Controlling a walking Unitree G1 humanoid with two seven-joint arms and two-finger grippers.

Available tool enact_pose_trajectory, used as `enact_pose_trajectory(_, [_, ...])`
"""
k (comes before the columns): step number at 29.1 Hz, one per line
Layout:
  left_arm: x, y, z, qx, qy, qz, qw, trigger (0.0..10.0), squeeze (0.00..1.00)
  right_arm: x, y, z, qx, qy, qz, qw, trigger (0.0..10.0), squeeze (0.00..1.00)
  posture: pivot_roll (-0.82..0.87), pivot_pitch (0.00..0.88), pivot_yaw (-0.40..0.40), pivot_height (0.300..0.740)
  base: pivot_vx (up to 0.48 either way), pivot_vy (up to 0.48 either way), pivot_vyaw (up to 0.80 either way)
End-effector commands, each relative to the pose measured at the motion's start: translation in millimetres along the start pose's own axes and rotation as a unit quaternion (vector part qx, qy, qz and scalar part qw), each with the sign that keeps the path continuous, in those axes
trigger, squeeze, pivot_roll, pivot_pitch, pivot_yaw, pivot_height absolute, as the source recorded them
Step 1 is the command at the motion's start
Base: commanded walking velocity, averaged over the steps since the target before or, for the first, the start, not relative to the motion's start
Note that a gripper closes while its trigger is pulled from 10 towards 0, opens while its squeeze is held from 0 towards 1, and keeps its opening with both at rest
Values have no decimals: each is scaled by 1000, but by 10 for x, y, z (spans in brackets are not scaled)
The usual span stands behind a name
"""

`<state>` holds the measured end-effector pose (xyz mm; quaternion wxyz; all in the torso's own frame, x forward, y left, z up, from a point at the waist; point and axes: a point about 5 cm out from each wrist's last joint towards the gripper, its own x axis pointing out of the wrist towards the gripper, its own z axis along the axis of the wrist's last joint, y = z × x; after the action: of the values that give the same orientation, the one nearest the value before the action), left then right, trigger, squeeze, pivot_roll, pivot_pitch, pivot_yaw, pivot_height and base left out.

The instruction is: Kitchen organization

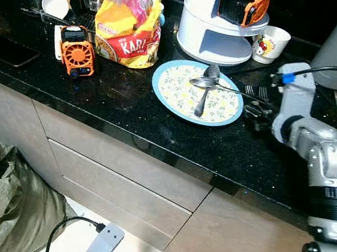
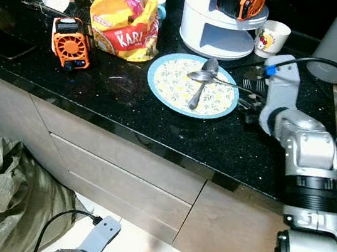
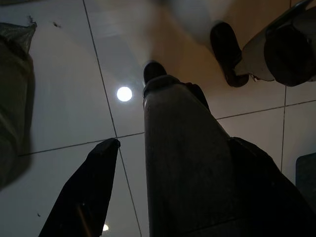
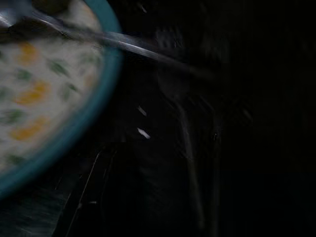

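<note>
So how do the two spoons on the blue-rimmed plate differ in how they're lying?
One spoon lies wholly on the plate, bowl at the far edge, handle pointing toward the counter's front. The other spoon lies crosswise over it, bowl mid-plate, its handle running off the plate's right rim toward the right end effector. Both look like plain silver metal.

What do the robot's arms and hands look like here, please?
The right arm is silver-grey metal in rounded segments with black joint rings, a pale grey wrist block carrying a blue connector and a looping black cable. Its right hand has dark fingers. The left hand shows two long black fingers with a grey stand leg beyond them.
</note>
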<state>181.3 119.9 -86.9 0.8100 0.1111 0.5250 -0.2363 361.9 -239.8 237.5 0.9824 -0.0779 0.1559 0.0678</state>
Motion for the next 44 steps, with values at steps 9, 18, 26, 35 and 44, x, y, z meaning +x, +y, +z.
enact_pose_trajectory(9, [-1,-11,-133,5,22,-2,1000,10000,0,-2,-59,-36,24,0,10,1000,9725,0,10,102,-50,740,0,0,0])
enact_pose_trajectory(18, [-2,-16,-159,4,26,-4,1000,10000,0,-38,-40,58,-19,-43,30,998,9647,0,9,110,-46,740,0,0,0])
enact_pose_trajectory(26, [-2,-13,-148,4,25,-4,1000,10000,0,-4,-42,-111,-3,17,26,1000,9020,0,9,114,-47,740,0,0,0])
enact_pose_trajectory(35, [-2,-17,-155,4,25,-5,1000,10000,0,53,-40,-314,70,64,40,995,10000,0,10,119,-51,740,0,0,0])
enact_pose_trajectory(44, [-2,-16,-165,2,27,-5,1000,10000,0,57,102,-360,169,86,112,975,10000,0,5,124,-53,740,0,0,0])
